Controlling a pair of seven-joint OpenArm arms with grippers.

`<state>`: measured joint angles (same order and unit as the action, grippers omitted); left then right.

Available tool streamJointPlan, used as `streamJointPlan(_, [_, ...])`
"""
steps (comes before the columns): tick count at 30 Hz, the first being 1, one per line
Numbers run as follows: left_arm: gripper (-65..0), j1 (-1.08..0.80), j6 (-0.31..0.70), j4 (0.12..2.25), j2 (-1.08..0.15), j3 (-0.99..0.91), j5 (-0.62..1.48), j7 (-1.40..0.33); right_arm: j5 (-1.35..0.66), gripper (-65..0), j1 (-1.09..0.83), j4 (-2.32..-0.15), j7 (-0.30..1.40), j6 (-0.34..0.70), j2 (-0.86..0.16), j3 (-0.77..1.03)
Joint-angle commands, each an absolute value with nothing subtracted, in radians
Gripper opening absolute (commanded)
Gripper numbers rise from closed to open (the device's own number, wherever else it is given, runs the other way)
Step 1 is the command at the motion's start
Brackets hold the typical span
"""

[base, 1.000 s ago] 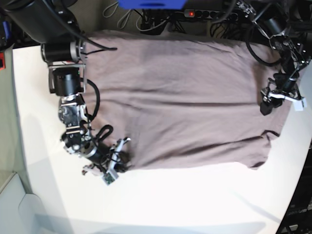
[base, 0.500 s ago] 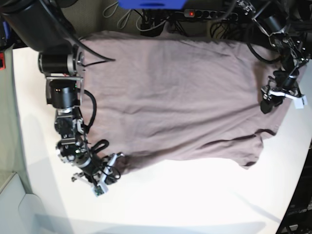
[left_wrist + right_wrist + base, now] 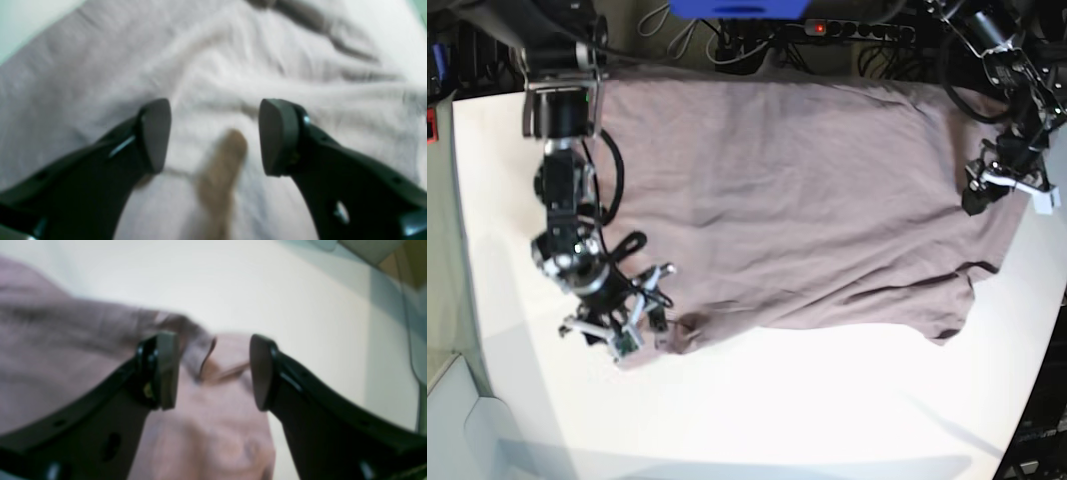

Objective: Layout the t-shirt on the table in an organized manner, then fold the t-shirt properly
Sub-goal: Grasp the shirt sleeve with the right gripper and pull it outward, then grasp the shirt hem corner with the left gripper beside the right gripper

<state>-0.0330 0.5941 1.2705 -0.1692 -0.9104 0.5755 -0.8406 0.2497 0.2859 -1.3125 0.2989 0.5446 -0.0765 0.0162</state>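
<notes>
The t-shirt (image 3: pixel 787 200) lay flat on the white bench (image 3: pixel 827 420), with its long axis going across the base view from side to side. Its far edge reached the far edge of the bench, and the near edge ran a little slanted. On the side of the left claw (image 3: pixel 983 190) a short sleeve (image 3: pixel 957 310) pointed to the near edge of the bench. The cloth was a dusty mauve-pink, soft, with many shallow wrinkles, while the bench was smooth and matte.

The right claw (image 3: pixel 649 318) stood at the near corner of the t-shirt, where the cloth was bunched into a small lump (image 3: pixel 685 332). In the right wrist view the right claw (image 3: pixel 213 371) was spread apart, and the crumpled corner (image 3: pixel 217 373) lay between its dark fingers (image 3: pixel 166 370); they did not press it.

The left claw stood over the opposite end of the t-shirt. In the left wrist view the left claw (image 3: pixel 215 136) was also spread, gripping nothing, above wrinkled cloth (image 3: pixel 233 66). A blurred brownish strip (image 3: pixel 220 176) showed between the fingers (image 3: pixel 278 136); I cannot tell what it was.
</notes>
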Motion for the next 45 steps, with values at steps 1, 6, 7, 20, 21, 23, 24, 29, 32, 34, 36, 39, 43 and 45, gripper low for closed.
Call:
streamJointPlan(1, [-24.2,-0.012,0.604,1.328,-0.189,-0.914,0.621,-0.825,0.234,-30.6,0.283,-1.366,0.294,0.568,-0.079,0.019])
streamJointPlan(6, [-24.2,0.041,0.602,1.382,-0.191,-0.914,0.622,-0.828,0.239,-30.6,0.179,-1.425,0.357,0.591,-0.091,0.027])
streamJointPlan(7, [-24.2,0.05,0.596,1.379,-0.191,-0.914,0.622,-0.828,0.239,-30.6,0.173,-1.417,0.366,0.591,-0.111,0.045])
streamJointPlan(20, [-24.2,0.166,0.591,1.171,-0.231,-0.914,0.622,-0.825,0.234,-30.2,0.417,-0.978,0.377,0.593,-0.197,0.254])
streamJointPlan(21, [-24.2,0.174,0.591,1.173,-0.234,-0.914,0.622,-0.825,0.234,-30.2,0.441,-0.947,0.377,0.593,-0.197,0.254])
streamJointPlan(23, [-24.2,0.183,0.591,1.176,-0.265,-0.914,0.622,-0.825,0.236,-30.2,0.49,-0.895,0.377,0.593,-0.196,0.254])
streamJointPlan(24, [-24.2,0.186,0.591,1.17,-0.277,-0.914,0.622,-0.825,0.236,-30.2,0.509,-0.877,0.375,0.593,-0.194,0.254])
streamJointPlan(29, [-24.2,0.254,0.59,1.141,-0.32,-0.911,0.621,-0.823,0.237,-30.5,0.568,-0.799,0.338,0.59,-0.191,0.252])
streamJointPlan(32, [-24.2,0.328,0.588,1.099,-0.328,-0.909,0.599,-0.823,0.237,-30.5,0.565,-0.766,0.3,0.588,-0.194,0.251])
streamJointPlan(34, [-24.2,0.375,0.588,1.056,-0.334,-0.909,0.522,-0.814,0.237,-30.6,0.552,-0.763,0.285,0.588,-0.197,0.254])
streamJointPlan(36, [-24.2,0.429,0.588,0.993,-0.328,-0.909,0.433,-0.765,0.237,-30.6,0.526,-0.773,0.282,0.588,-0.199,0.254])
streamJointPlan(39, [-24.2,0.492,0.588,0.897,-0.305,-0.897,0.32,-0.699,0.237,-30.6,0.507,-0.794,0.282,0.588,-0.199,0.254])
streamJointPlan(43, [-24.2,0.527,0.59,0.773,-0.295,-0.814,0.242,-0.587,0.237,-30.6,0.464,-0.846,0.28,0.588,-0.2,0.254])
streamJointPlan(45, [-24.2,0.529,0.59,0.73,-0.295,-0.768,0.242,-0.539,0.237,-30.6,0.438,-0.88,0.278,0.588,-0.2,0.254])
